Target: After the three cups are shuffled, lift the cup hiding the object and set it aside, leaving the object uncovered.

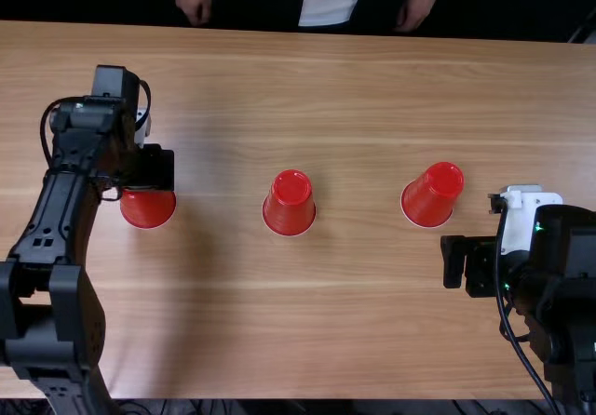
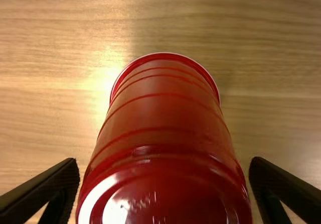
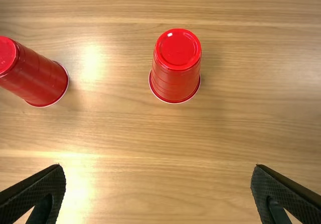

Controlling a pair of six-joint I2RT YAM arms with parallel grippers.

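Note:
Three red cups stand upside down in a row across the table. My left gripper [image 1: 149, 175] is over the left cup [image 1: 147, 210], open. In the left wrist view its fingers [image 2: 50, 189] flank that cup [image 2: 163, 133] on both sides with a gap on each side. The middle cup [image 1: 290, 203] and the right cup [image 1: 432, 194] stand free. My right gripper [image 1: 466, 264] is open, high above the table, just right of and nearer than the right cup. The right wrist view shows the right cup [image 3: 175, 66] ahead between its spread fingers [image 3: 35, 191], and the middle cup [image 3: 30, 73] off to one side.
The wooden table [image 1: 372, 89] stretches well beyond the cups to its far edge. Bare wood also lies between the cups and the near edge. The left arm's links [image 1: 56, 220] run along the table's left side.

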